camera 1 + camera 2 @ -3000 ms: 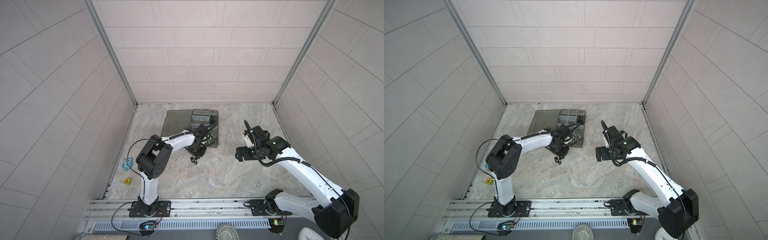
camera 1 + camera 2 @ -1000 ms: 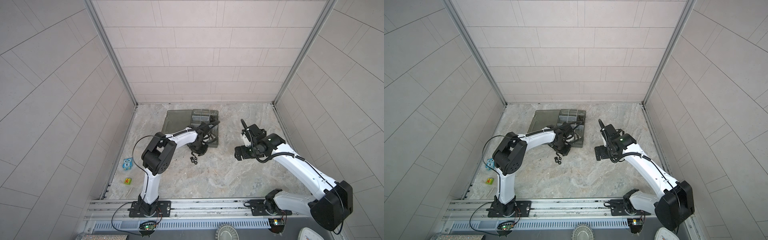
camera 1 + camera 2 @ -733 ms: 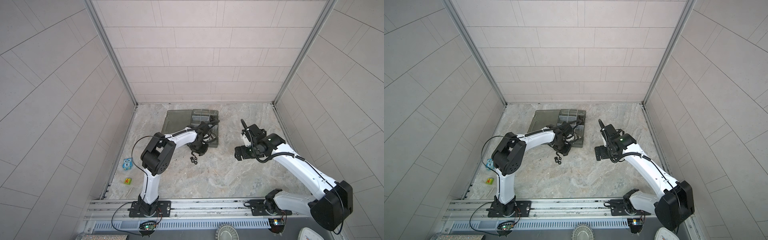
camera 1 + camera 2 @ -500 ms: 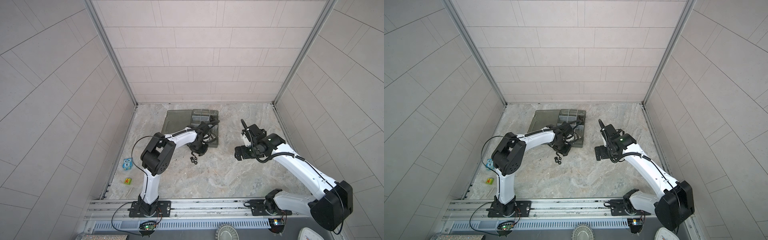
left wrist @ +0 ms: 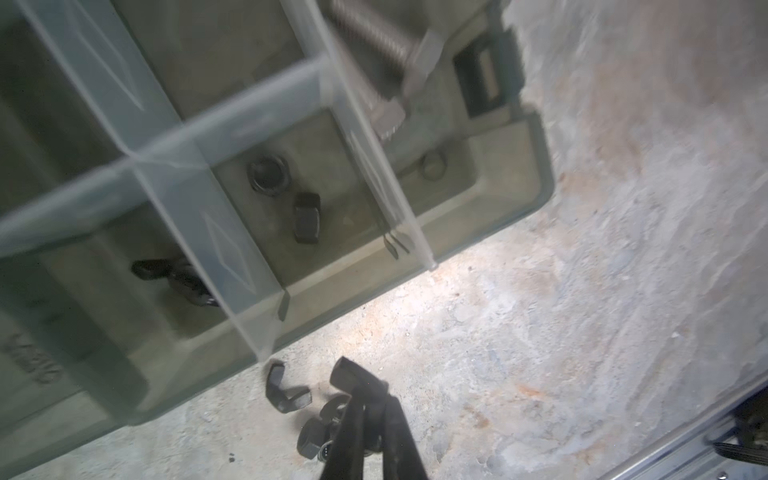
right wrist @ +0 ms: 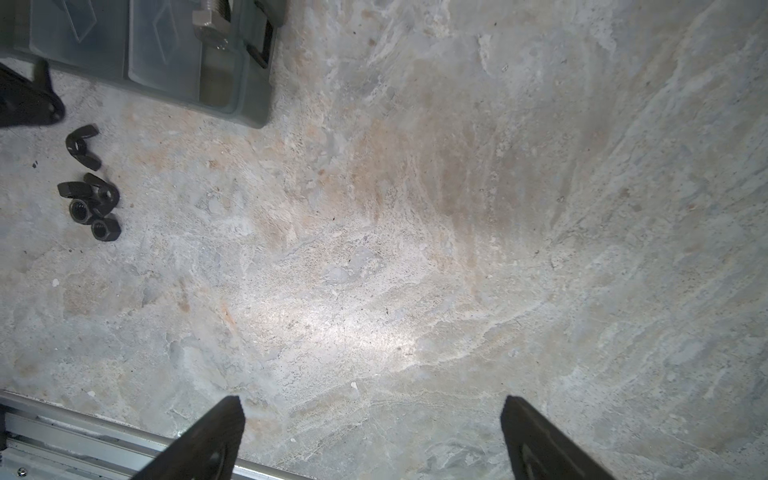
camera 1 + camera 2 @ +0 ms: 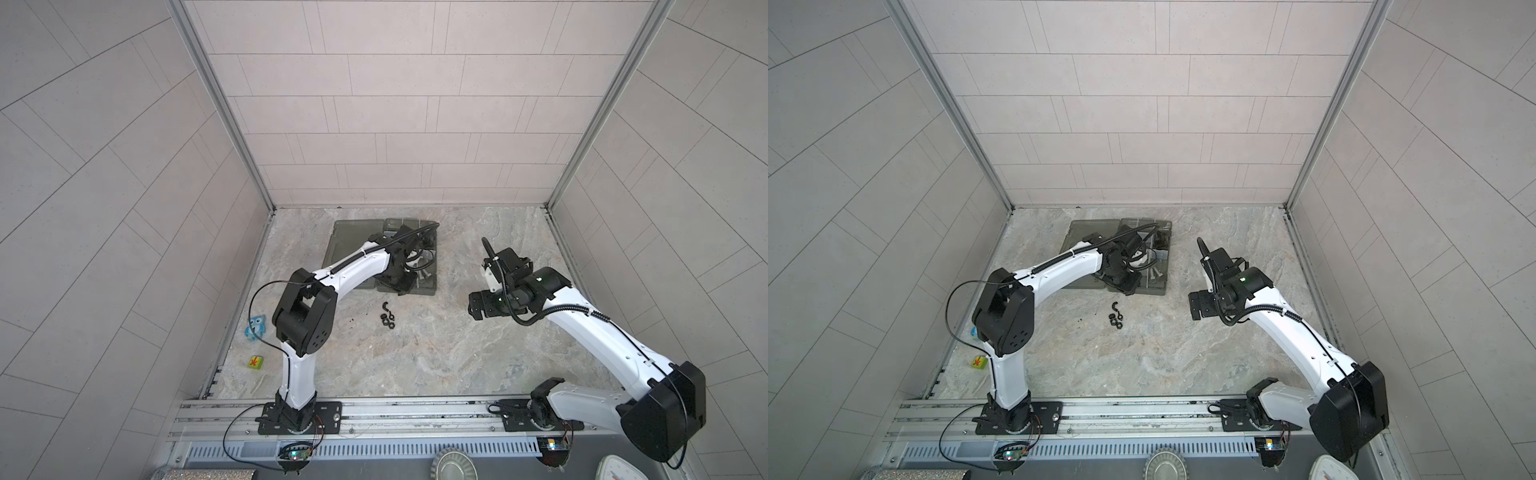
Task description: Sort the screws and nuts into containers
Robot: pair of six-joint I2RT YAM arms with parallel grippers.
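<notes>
While clamped on a small black fastener (image 5: 357,376), kind unclear, the left gripper (image 5: 368,397) hangs by the near wall of the box (image 5: 515,174). Box contents: two hex nuts (image 5: 268,174) in one compartment (image 5: 332,166), a wing nut (image 5: 153,269) in the next, two silver screws (image 5: 380,39) in a third. On the table (image 6: 415,249), near the box: four loose nuts (image 6: 91,199), clustered. Well apart from the box, the right gripper (image 6: 370,405): spread wide, empty, over the table.
</notes>
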